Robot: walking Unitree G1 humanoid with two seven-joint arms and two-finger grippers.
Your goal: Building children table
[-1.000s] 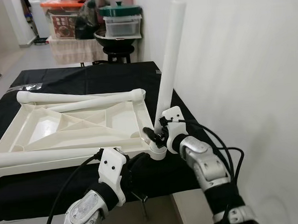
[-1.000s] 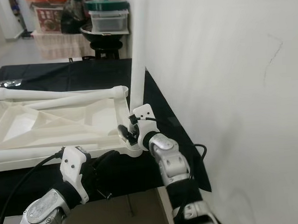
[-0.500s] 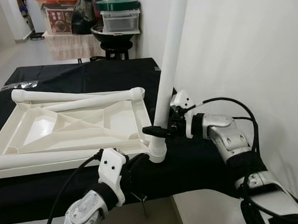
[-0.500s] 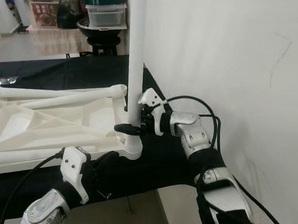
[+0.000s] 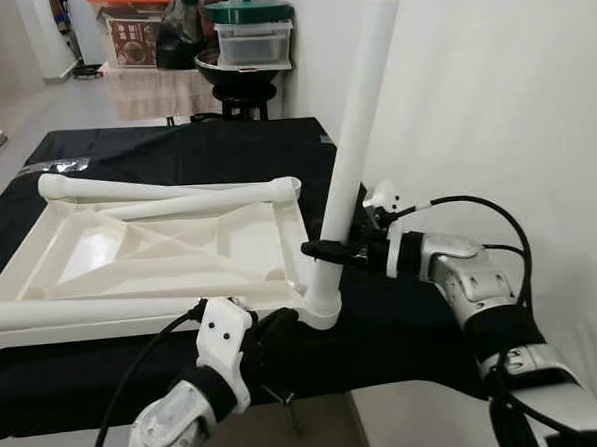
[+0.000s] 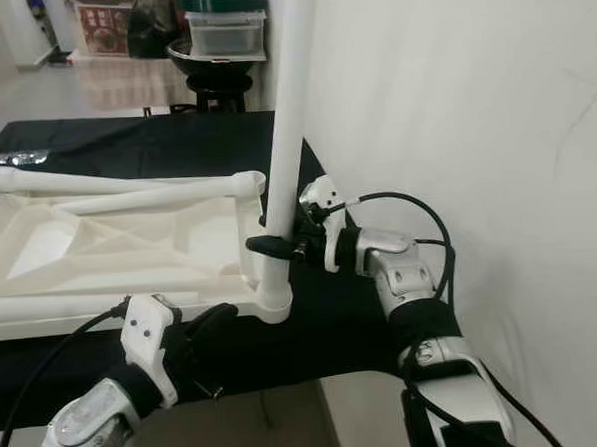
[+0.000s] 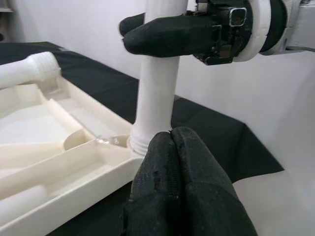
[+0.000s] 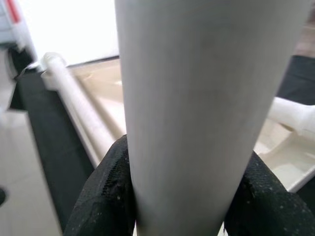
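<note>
Your right gripper (image 5: 325, 250) clamps the upright table leg (image 5: 355, 150), centre frame, seated in the upturned tabletop's (image 5: 150, 256) corner socket. It leans; twist carelessly and threads may cross. Your left gripper (image 7: 184, 191), lower centre, is closed empty.

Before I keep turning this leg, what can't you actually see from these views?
- Thread seating where the upright table leg enters the tabletop corner socket: hidden inside the collar.
- Right gripper far finger: hidden behind the leg in the eye views.
- Left gripper: its fingertips block the tabletop edge below in the left wrist view.
</note>
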